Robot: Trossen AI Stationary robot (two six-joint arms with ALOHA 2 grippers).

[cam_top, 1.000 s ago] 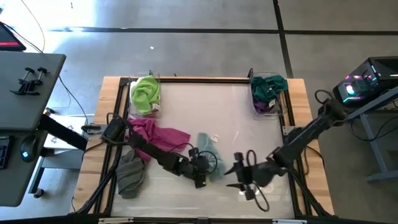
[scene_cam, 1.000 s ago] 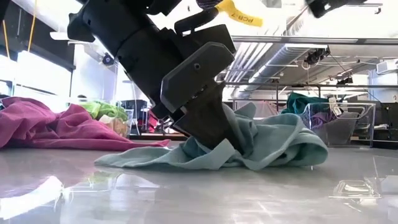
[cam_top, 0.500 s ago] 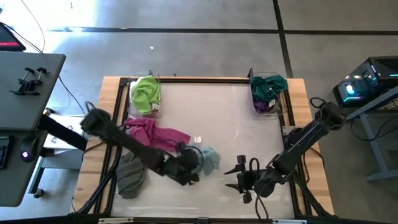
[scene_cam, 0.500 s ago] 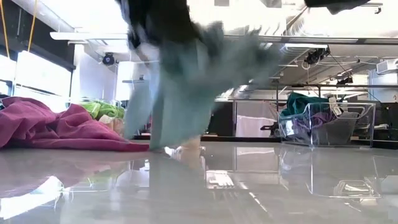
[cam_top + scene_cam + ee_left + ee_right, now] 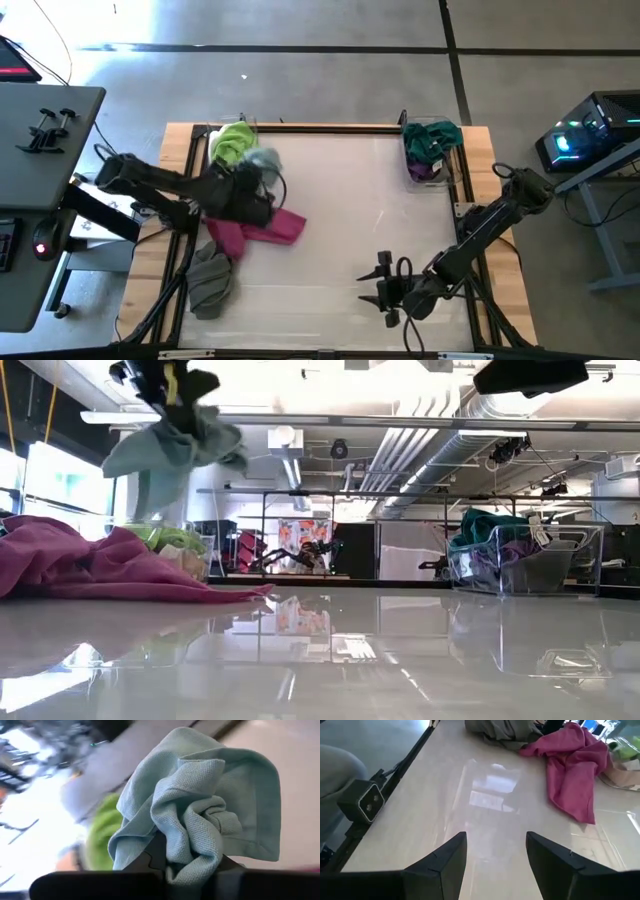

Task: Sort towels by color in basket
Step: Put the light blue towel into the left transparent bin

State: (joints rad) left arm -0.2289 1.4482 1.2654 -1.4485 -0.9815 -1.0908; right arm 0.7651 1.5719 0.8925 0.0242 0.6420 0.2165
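Note:
My left gripper (image 5: 258, 178) is shut on a mint towel (image 5: 263, 161), held high beside the far-left basket (image 5: 243, 178), which holds a lime green towel (image 5: 232, 142). In the low view the mint towel (image 5: 168, 448) hangs well above the table. A magenta towel (image 5: 256, 226) and a grey-brown towel (image 5: 210, 280) lie crumpled on the table's left side. The far-right basket (image 5: 452, 168) holds dark green (image 5: 435, 138) and purple towels. My right gripper (image 5: 384, 287) hovers open near the front edge, with nothing between its fingers. My left gripper pinches a bunched fold of the mint towel (image 5: 192, 862) between its two fingers, several layers together. The fingers slant downward, coming from the table's left. The towel is lifted clear of the table and droops slack around the fingertips.
The magenta towel (image 5: 572, 775) and grey-brown towel (image 5: 505, 730) lie ahead of my right gripper (image 5: 496, 851). A black frame edges the table (image 5: 340, 200). Light reflections show on the table's right part.
My left gripper has taken hold of the mint towel on the table's middle, risen with it and swung toward the far-left basket, tipping up from steeply downward. The towel went from lying spread out to hanging bunched, clear of the table. My right gripper barely moved.

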